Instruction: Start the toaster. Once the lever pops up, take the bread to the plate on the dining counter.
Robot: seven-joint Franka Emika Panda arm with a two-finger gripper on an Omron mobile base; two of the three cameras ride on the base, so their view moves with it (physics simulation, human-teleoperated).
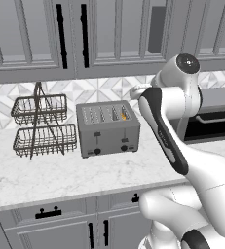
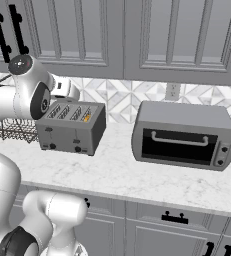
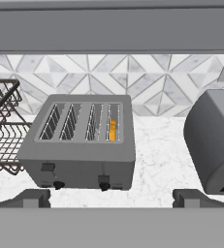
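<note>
The hand (image 3: 111, 198), fingers wide apart and empty, hovers before the toaster (image 3: 82, 145) to reach its levers; the bread (image 3: 112, 130) sits in the rightmost slot.

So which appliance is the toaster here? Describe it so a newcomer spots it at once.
On the marble worktop under the grey wall cabinets, look between the two-tier wire basket and the toaster oven. The toaster is the small grey box with four top slots, bread showing in one.

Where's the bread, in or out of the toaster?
In. The bread sits down inside the rightmost slot of the toaster, below its top.
</note>
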